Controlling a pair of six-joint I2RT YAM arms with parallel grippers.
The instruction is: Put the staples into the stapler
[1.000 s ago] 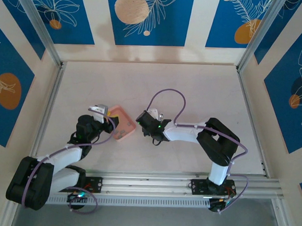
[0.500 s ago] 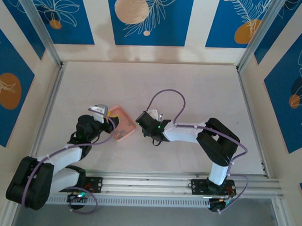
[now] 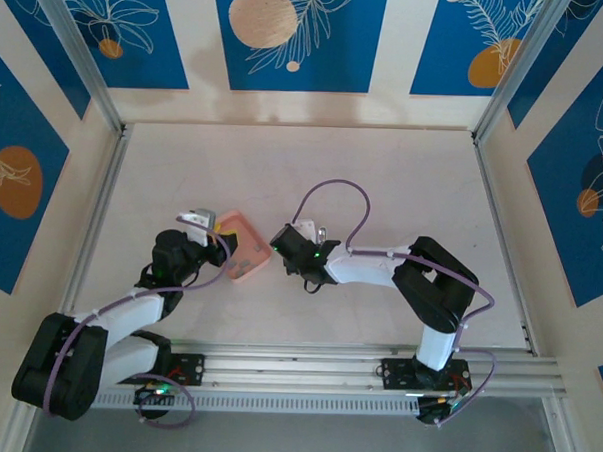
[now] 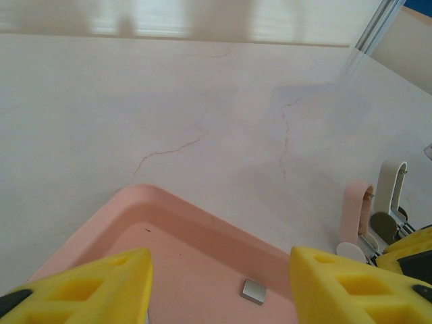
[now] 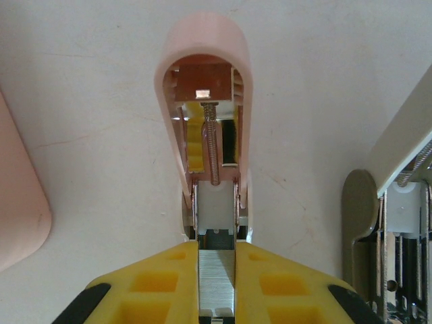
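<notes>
Jaws: right gripper [image 5: 217, 255] pinches the staples [image 5: 217, 282], lined up at the open pink stapler [image 5: 202, 47]. Left gripper [image 4: 219, 263] is spread over the tray [image 4: 169, 206], several spare pieces [image 4: 254, 290] inside. Barely any motion over the last second, so insertion looks pending.

- No text, label, brand, number or sign can be read anywhere.
- Only leaf and circle patterns are printed on the blue wall panels [image 3: 290, 35].

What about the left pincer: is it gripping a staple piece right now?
No, the left pincer stands wide open, and the small grey staple pieces lie loose on the pink tray floor below it.
</notes>
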